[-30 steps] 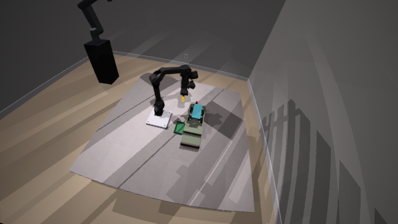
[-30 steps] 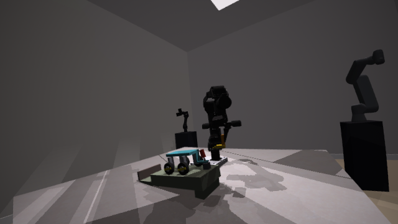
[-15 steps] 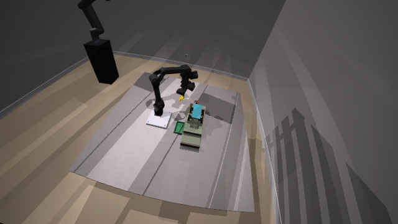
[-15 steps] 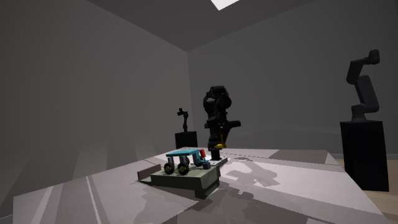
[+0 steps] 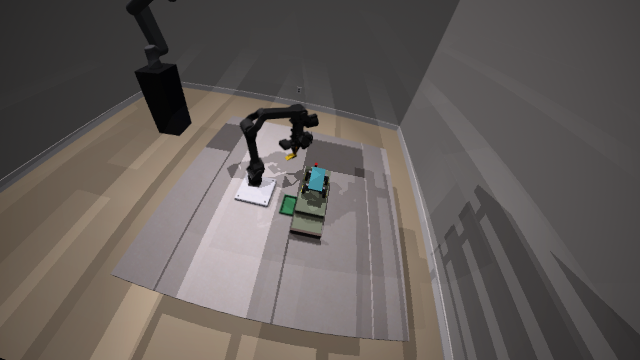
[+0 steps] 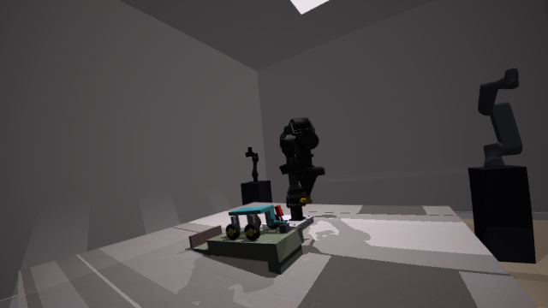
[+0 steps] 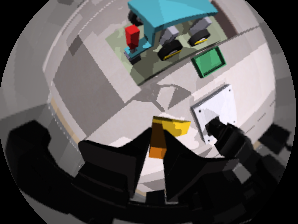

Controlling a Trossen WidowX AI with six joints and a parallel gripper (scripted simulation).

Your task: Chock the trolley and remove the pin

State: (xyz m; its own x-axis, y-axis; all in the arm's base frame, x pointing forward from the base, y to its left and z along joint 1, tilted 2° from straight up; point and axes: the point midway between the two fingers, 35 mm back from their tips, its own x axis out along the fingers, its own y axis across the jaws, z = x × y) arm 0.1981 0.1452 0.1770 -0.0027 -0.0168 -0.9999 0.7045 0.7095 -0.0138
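Note:
My gripper (image 5: 295, 149) (image 6: 307, 193) (image 7: 156, 131) is shut on the orange handle of the yellow chock (image 5: 290, 157) (image 6: 306, 200) (image 7: 176, 126) and holds it in the air, beyond the ramp's uphill end. The chock's black base cannot be made out. The blue trolley (image 5: 316, 179) (image 6: 252, 210) (image 7: 172, 12) stands on the upper part of the green-grey ramp (image 5: 308, 225) (image 6: 240, 249) (image 7: 149, 73). The red-headed stop pin (image 5: 316, 164) (image 6: 279, 211) (image 7: 132, 36) stands at the trolley's uphill end. The green tray (image 5: 288, 205) (image 7: 209, 62) lies beside the ramp and looks empty.
My arm's white base plate (image 5: 245, 196) (image 7: 202, 107) lies on the same side of the ramp as the tray. A low wall (image 6: 205, 237) closes the ramp's downhill end. Other arms stand on black pedestals (image 5: 165, 100) (image 6: 502, 214) away from the work area.

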